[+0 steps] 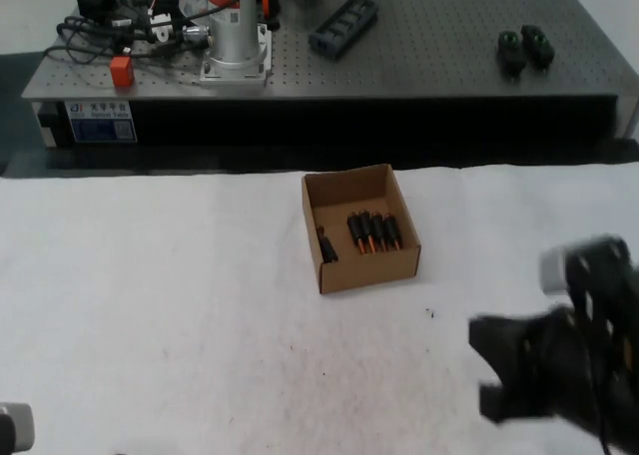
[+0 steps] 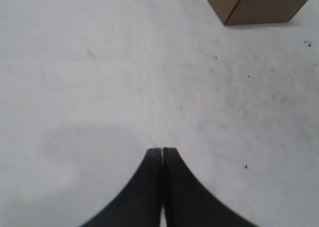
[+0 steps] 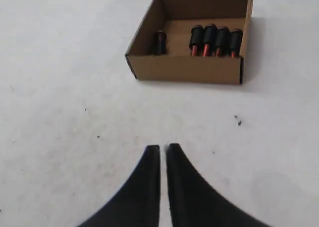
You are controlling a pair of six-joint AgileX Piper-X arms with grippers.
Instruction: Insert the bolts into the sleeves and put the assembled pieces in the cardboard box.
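The cardboard box (image 3: 189,68) sits on the white bench (image 3: 60,87), holding four assembled pieces (image 3: 214,40) side by side and a fifth piece (image 3: 159,42) apart from them. The left gripper (image 2: 163,150) and right gripper (image 3: 163,147) hang over the bench away from the box, both with jaws together and empty.

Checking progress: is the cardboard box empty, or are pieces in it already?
Not empty: four pieces lie side by side in the box, a fifth apart from them.
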